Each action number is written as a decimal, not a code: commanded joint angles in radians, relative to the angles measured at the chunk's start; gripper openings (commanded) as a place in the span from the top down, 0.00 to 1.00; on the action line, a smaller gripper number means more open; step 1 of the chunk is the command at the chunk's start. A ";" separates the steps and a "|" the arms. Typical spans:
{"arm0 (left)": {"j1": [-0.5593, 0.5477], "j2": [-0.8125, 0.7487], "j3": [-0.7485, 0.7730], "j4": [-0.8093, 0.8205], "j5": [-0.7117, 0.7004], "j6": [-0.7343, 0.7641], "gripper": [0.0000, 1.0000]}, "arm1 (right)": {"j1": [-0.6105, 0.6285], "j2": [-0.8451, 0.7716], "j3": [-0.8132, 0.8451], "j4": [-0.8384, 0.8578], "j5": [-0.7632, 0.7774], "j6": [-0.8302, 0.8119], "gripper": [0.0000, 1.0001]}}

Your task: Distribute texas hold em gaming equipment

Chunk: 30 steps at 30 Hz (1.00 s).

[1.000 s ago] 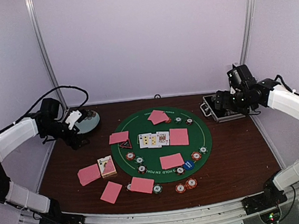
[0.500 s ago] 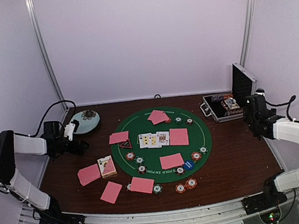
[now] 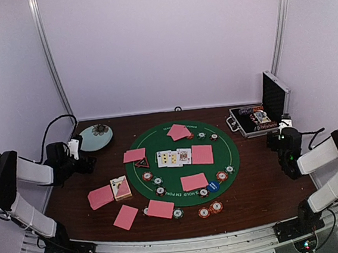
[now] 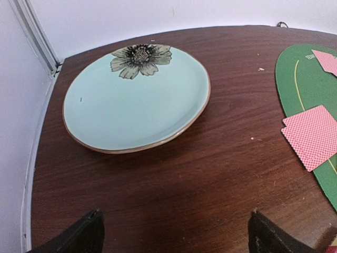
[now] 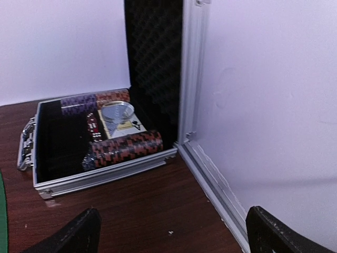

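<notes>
Pink-backed cards [image 3: 201,154] lie in pairs on the round green mat [image 3: 158,142] and on the wood in front of it [image 3: 125,217]. Three face-up cards [image 3: 174,157] sit mid-mat, with a black-red triangle marker [image 3: 141,162] to their left. Striped chips [image 3: 147,176] and a blue disc [image 3: 213,186] dot the mat's near half, and four more chips [image 3: 210,208] lie off it. My left gripper [image 3: 86,164] [image 4: 174,234] is open and empty, low over bare wood near the plate. My right gripper [image 3: 277,135] [image 5: 174,232] is open and empty in front of the case.
A pale blue flowered plate [image 3: 96,137] [image 4: 137,100] sits at the back left. The open aluminium case [image 3: 253,121] [image 5: 105,174] at the back right holds chip rolls, dice and a card deck. The enclosure wall [image 5: 263,105] stands close on the right. A card deck [image 3: 121,187] lies left of the mat.
Both arms have drawn back and down toward the table's sides. The right gripper came off the case to the wood in front of it. The cards and chips have not moved.
</notes>
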 commanded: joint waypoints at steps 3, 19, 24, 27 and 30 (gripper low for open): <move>0.007 0.048 -0.081 0.326 -0.010 -0.041 0.03 | -0.007 0.128 0.004 0.257 -0.193 -0.108 0.01; 0.003 0.075 -0.136 0.436 -0.067 -0.069 0.02 | -0.084 0.153 0.088 0.116 -0.223 -0.029 0.01; 0.004 0.076 -0.136 0.436 -0.068 -0.069 0.03 | -0.084 0.156 0.088 0.121 -0.226 -0.035 0.00; 0.004 0.075 -0.137 0.436 -0.068 -0.069 0.02 | -0.084 0.156 0.089 0.120 -0.228 -0.035 0.00; 0.004 0.076 -0.137 0.436 -0.067 -0.069 0.02 | -0.082 0.156 0.090 0.119 -0.228 -0.037 0.01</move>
